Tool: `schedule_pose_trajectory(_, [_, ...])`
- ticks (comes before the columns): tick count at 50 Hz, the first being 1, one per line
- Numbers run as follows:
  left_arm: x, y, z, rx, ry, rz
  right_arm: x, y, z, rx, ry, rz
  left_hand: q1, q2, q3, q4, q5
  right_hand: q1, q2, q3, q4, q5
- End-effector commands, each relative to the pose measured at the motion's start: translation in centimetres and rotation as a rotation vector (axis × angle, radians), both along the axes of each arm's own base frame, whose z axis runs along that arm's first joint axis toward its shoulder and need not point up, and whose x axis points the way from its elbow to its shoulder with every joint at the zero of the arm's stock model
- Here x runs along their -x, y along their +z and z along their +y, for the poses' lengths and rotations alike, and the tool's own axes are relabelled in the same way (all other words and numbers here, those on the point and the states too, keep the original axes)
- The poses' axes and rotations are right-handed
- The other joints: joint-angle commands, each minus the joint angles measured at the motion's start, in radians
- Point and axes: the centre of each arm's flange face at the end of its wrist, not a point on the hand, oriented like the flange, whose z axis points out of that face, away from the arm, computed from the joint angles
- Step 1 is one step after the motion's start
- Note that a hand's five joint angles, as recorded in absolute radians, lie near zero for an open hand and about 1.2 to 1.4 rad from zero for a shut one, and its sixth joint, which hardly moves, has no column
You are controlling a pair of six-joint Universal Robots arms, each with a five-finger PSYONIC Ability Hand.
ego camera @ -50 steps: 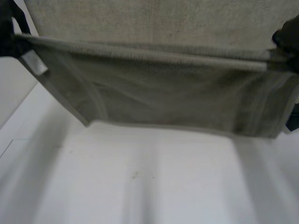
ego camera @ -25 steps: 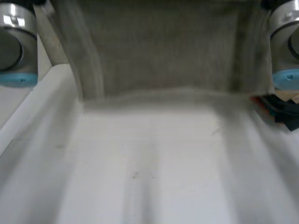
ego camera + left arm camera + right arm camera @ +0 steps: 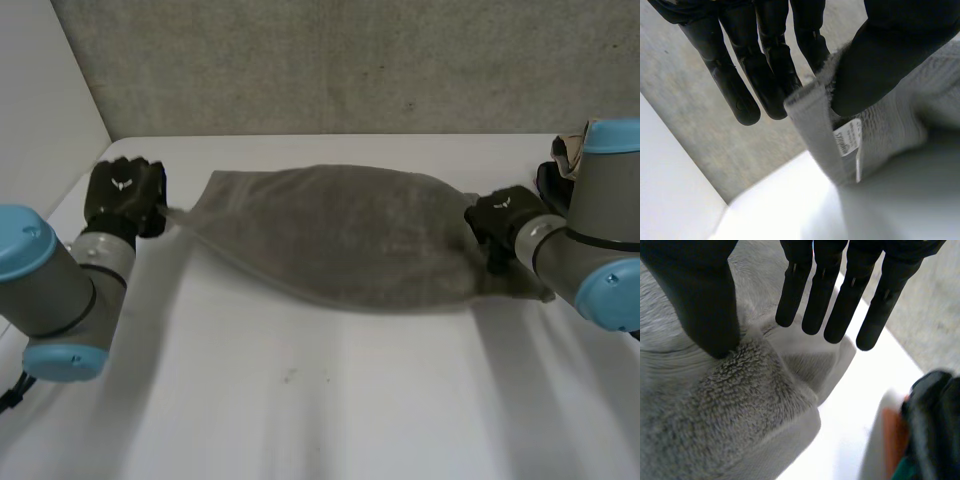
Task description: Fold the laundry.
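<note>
On the desk [image 3: 300,400]: a grey towel [image 3: 340,235] lies stretched from 9 o'clock to 3 o'clock, between the two robot hands. Its middle is puffed up and its near edge curves toward 6 o'clock.
Towel, left end: it narrows to a thin corner that goes into the left robot hand [image 3: 125,195].
Left robot hand: it is at 9 o'clock of the towel and grips the corner. In the left wrist view the thumb [image 3: 880,65] presses the hem against the straight fingers [image 3: 740,75].
Label: a small white tag [image 3: 847,141] hangs from the hem, just beside the thumb.
Right robot hand [image 3: 505,222]: it is at 3 o'clock of the towel, over the right end, and it is open. In the right wrist view its fingers [image 3: 840,295] are straight above a fold, and the tip of its thumb [image 3: 700,300] touches the pile of the cloth.
Towel, right end: a bit of it lies flat on the desk, past the hand toward 4 o'clock.
Other clothes [image 3: 562,160]: a dark and beige heap sits at 1 o'clock of the right robot hand, at the desk edge, apart from the towel.
Wall [image 3: 350,60]: grey, behind the desk at 12 o'clock.
</note>
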Motion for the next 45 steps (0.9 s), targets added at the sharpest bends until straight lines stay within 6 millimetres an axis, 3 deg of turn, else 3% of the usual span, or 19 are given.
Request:
schedule_pose_trajectory(1, [0.2,0.0,1.0,-0.011,-0.024,0.008,3.0,0.1,-1.0,-0.085,-0.153,-0.177,0.236,0.196,0.2,0.194,0.24,-0.117,-0.116,-0.127,-0.126,-0.115])
schedule_pose_trajectory(4, [0.1,0.0,1.3,-0.017,-0.024,0.011,3.8,0.3,-0.6,-0.105,-0.174,-0.201,0.236,0.196,0.2,0.194,0.24,-0.12,-0.119,-0.13,-0.129,-0.118])
schedule_pose_trajectory(12, [0.1,0.2,1.8,-0.016,-0.029,0.014,5.5,0.4,3.2,-0.174,-0.125,-0.211,0.236,0.196,0.2,0.194,0.24,-0.061,-0.061,-0.071,-0.071,-0.059])
schedule_pose_trajectory(19, [-0.2,0.9,1.8,0.0,-0.021,0.02,6.5,-1.1,6.5,-0.213,-0.003,-0.108,0.236,0.196,0.2,0.194,0.24,-0.14,-0.14,-0.15,-0.149,-0.138])
schedule_pose_trajectory(24, [-0.3,2.0,1.8,0.024,-0.018,0.041,6.9,-2.6,6.8,-0.163,0.03,-0.101,0.236,0.196,0.2,0.194,0.24,-0.246,-0.245,-0.256,-0.255,-0.244])
schedule_pose_trajectory(30, [0.6,5.3,1.8,0.042,-0.07,0.068,6.4,-3.4,6.9,-0.093,0.035,-0.131,0.236,0.196,0.2,0.194,0.24,-0.352,-0.351,-0.361,-0.361,-0.35])
schedule_pose_trajectory(34, [1.2,7.3,2.0,-0.002,-0.091,0.057,3.7,-2.3,7.8,-0.086,0.052,-0.288,0.236,0.196,0.2,0.194,0.24,-0.533,-0.533,-0.543,-0.543,-0.531])
schedule_pose_trajectory(35, [1.4,7.9,2.1,-0.005,-0.097,0.057,2.0,-1.4,8.4,-0.087,0.065,-0.381,0.236,0.196,0.2,0.194,0.24,-0.591,-0.591,-0.601,-0.601,-0.589])
schedule_pose_trajectory(38, [2.7,9.6,2.8,-0.014,-0.137,0.061,-0.2,0.6,9.0,-0.077,0.074,-0.509,0.236,0.196,0.2,0.194,0.24,-0.591,-0.591,-0.601,-0.601,-0.589])
schedule_pose_trajectory(42, [4.1,11.0,3.7,-0.002,-0.176,0.065,-4.4,2.8,10.6,-0.086,0.095,-0.671,0.236,0.196,0.2,0.194,0.24,-0.591,-0.591,-0.601,-0.601,-0.589])
schedule_pose_trajectory(43, [4.3,11.3,3.7,0.008,-0.181,0.068,-6.6,3.1,11.8,-0.099,0.127,-0.702,0.236,0.196,0.2,0.194,0.24,-0.591,-0.591,-0.601,-0.601,-0.589])
schedule_pose_trajectory(45, [4.6,12.3,3.9,0.037,-0.19,0.077,-8.9,2.9,13.0,-0.109,0.155,-0.715,0.236,0.196,0.2,0.194,0.24,-0.591,-0.591,-0.601,-0.601,-0.589])
